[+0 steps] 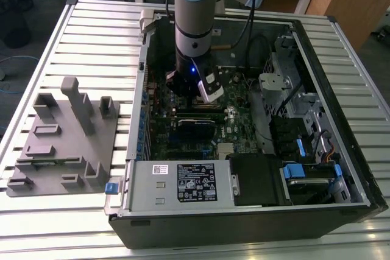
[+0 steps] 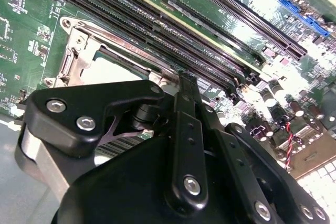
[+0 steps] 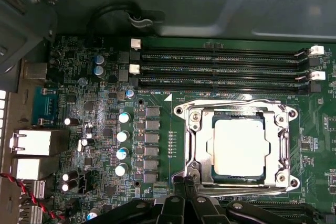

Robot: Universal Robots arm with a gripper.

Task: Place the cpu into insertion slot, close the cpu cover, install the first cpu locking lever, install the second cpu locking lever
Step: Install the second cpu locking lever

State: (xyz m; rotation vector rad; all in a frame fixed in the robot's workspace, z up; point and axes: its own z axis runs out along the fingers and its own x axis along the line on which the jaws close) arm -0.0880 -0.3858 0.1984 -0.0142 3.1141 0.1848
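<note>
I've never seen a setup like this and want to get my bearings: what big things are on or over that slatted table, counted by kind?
Open computer case: 1
Grey holder tray: 1
Robot arm, reaching down into the case: 1
Total: 3

Gripper (image 2: 181, 85) body hides part of insertion slot (image 2: 79, 56) in second wrist view; finger gap perhaps closed, unclear.

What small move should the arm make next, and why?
Probably ease the black gripper against the thin wire lever along the socket edge beside it: the pale square cpu already sits in the socket and the silver metal frame cover lies flat around it. Whether that lever is latched is unclear.
</note>
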